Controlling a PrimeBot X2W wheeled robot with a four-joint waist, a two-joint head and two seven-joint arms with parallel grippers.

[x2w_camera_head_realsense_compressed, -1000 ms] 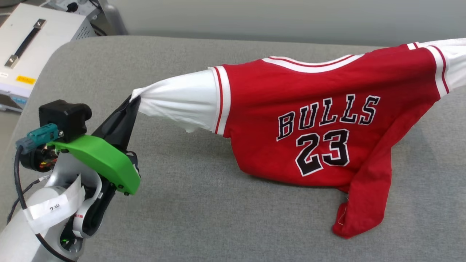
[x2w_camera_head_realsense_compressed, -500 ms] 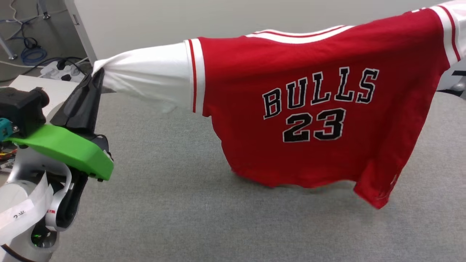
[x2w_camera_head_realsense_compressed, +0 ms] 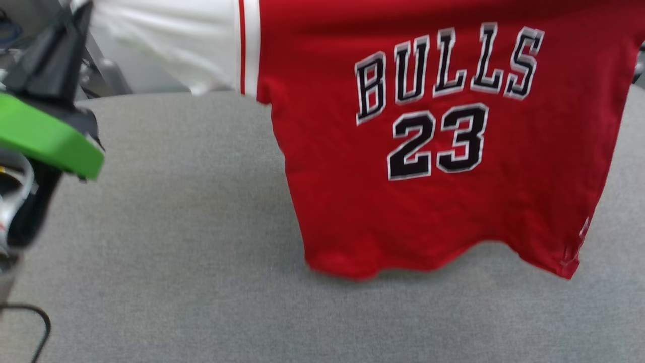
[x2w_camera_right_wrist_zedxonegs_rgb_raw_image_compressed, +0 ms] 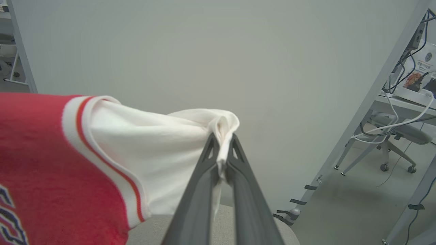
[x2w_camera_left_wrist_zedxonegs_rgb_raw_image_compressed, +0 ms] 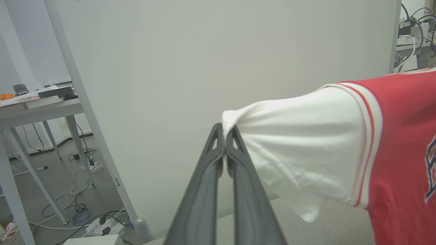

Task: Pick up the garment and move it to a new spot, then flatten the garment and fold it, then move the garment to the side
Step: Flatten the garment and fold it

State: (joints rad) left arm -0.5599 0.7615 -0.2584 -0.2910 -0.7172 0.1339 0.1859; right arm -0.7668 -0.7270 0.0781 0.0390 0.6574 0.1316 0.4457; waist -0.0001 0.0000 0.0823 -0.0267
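Left tool (x2w_camera_left_wrist_zedxonegs_rgb_raw_image_compressed: 224, 131) and right tool (x2w_camera_right_wrist_zedxonegs_rgb_raw_image_compressed: 223, 141) clenched on sleeve ends, garment (x2w_camera_head_realsense_compressed: 428, 201) spread between them.

left gripper (x2w_camera_left_wrist_zedxonegs_rgb_raw_image_compressed: 224, 131) showing two long dark grey fingers (x2w_camera_left_wrist_zedxonegs_rgb_raw_image_compressed: 204, 190) tapering to tips with triangular cut-outs, bright green cover (x2w_camera_head_realsense_compressed: 45, 136) sitting behind the fingers, thin black cable (x2w_camera_head_realsense_compressed: 48, 330) looping beneath the wrist, right gripper (x2w_camera_right_wrist_zedxonegs_rgb_raw_image_compressed: 223, 141) showing matching fingers
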